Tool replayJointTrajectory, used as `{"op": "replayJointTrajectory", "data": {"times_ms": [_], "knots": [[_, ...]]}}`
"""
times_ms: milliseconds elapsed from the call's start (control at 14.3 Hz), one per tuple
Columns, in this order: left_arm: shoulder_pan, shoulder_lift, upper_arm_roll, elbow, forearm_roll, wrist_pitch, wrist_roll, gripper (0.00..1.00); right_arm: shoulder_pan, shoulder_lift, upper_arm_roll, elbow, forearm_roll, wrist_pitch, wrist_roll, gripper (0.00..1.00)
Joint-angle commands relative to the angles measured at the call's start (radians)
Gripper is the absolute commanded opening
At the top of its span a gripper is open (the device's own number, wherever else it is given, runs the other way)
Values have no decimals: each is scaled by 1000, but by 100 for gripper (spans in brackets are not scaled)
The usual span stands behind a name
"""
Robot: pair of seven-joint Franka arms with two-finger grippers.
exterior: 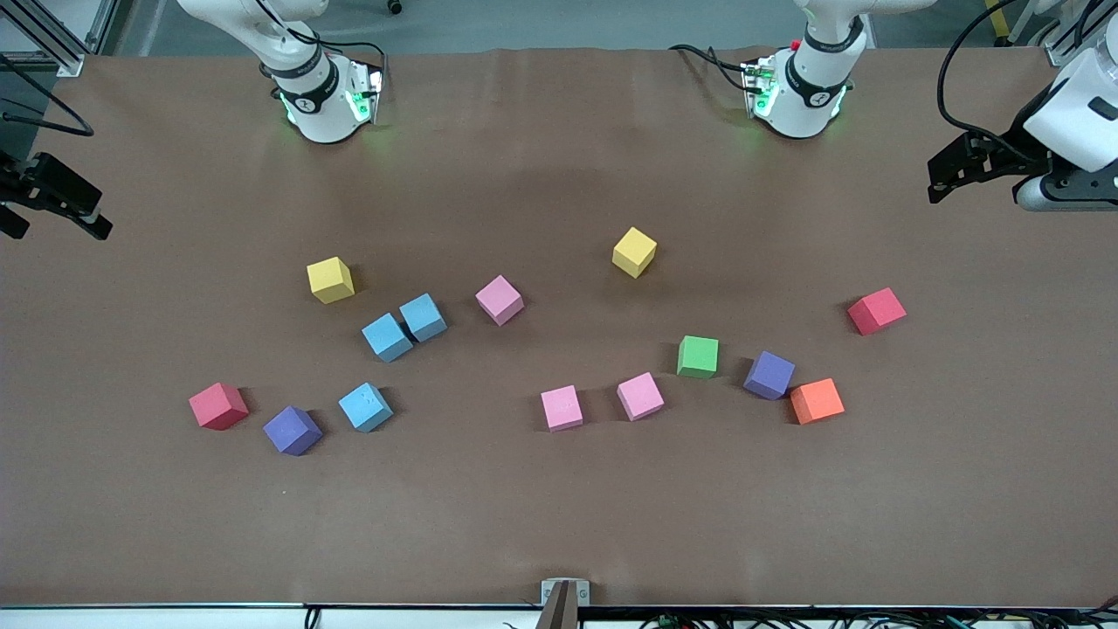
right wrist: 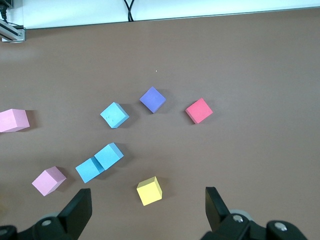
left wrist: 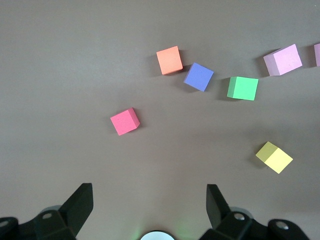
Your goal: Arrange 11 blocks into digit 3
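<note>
Both arms wait raised at table ends, left claw (left wrist: 150, 210) and right claw (right wrist: 148, 210) open.

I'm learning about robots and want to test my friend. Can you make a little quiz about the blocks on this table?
1. True or false: two light blue blocks touch each other.
2. How many yellow blocks are on the table? A) one B) two C) three
3. Fill in: the orange block sits right beside a ____ block, toward the left arm's end of the table.

Key
1. True. The pair sits side by side; a third light blue block lies apart, nearer the front camera.
2. B. One yellow block is toward the right arm's end, the other yellow block nearer the middle.
3. Purple. The purple block is next to it.
</note>
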Motion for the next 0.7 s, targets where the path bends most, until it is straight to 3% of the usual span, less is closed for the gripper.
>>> {"op": "replayJointTrajectory", "data": {"times_ms": [0, 418, 627], "knots": [[7, -1, 0, 16, 4, 1, 12, 100, -20, -3, 20, 0, -16, -1, 14, 100], [7, 37, -12, 22, -8, 1, 0, 100, -20, -3, 20, 0, -16, -1, 14, 100], [-68, 75, -47, -40, -15, 31, -52, 100, -18, -1, 20, 0, -7, 1, 16, 100]]}}
